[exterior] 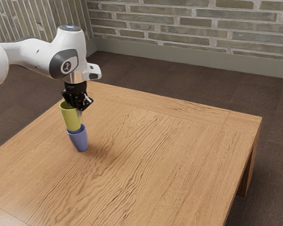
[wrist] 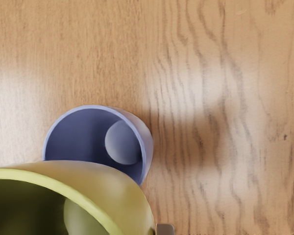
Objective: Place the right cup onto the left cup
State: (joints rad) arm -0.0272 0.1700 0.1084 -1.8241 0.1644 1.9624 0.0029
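Note:
In the exterior view my gripper (exterior: 78, 98) is shut on the yellow cup (exterior: 70, 117), which it holds upright off the table. The blue cup (exterior: 79, 139) stands on the table just below, and the yellow cup's lower end overlaps its rim in that view. Looking down in the wrist view, the blue cup (wrist: 146, 139) has its mouth partly covered by the yellow cup (wrist: 110, 183), while its inner bottom still shows. Whether the two cups touch I cannot tell.
The wooden table (exterior: 146, 155) extends from the cups toward the exterior view's right. A brick wall (exterior: 193, 33) stands behind it, beyond the dark floor.

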